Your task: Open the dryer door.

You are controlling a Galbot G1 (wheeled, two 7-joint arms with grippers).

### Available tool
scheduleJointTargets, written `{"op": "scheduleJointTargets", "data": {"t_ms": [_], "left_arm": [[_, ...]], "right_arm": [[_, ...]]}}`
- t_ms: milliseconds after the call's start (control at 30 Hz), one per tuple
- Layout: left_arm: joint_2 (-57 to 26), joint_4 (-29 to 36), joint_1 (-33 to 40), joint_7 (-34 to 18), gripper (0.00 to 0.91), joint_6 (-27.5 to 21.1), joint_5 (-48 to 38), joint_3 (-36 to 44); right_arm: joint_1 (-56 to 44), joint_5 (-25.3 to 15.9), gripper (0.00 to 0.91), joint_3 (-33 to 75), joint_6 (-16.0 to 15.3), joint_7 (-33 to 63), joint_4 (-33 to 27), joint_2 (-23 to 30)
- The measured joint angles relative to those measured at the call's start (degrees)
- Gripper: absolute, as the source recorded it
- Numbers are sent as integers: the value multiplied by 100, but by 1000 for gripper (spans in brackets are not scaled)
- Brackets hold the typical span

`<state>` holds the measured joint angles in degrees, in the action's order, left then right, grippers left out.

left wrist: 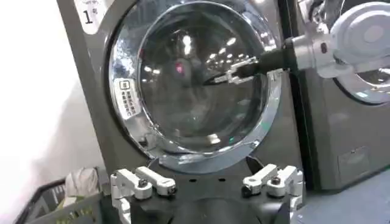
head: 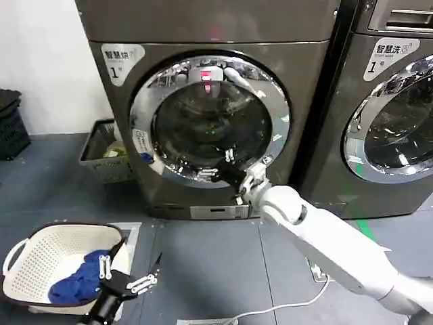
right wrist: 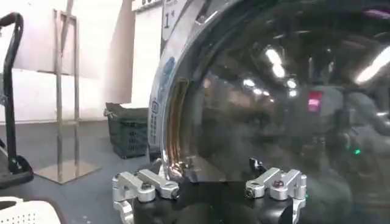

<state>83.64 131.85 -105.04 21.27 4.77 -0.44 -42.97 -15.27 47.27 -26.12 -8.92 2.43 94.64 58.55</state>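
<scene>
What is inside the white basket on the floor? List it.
Inside the white basket lies a crumpled blue cloth against its near side. The left gripper, open, hangs beside the rim. Whatever sits under the cloth is covered.

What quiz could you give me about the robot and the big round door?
1. True or false: the right gripper is up at the dryer door.
2. What lies in the white basket? A) a blue cloth B) red shoes C) a yellow ball
3. Which gripper sits low beside that basket?

Key: 1 true. 2 A. 3 the left gripper.
</scene>
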Motion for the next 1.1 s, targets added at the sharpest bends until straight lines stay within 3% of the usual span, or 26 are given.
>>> {"op": "scheduleJointTargets", "data": {"t_ms": [1100], "left_arm": [[-17,-35,-14,3,907,-11,45,60]], "right_arm": [[811,57,907,-350,-22,-132,-1336,1130]]}}
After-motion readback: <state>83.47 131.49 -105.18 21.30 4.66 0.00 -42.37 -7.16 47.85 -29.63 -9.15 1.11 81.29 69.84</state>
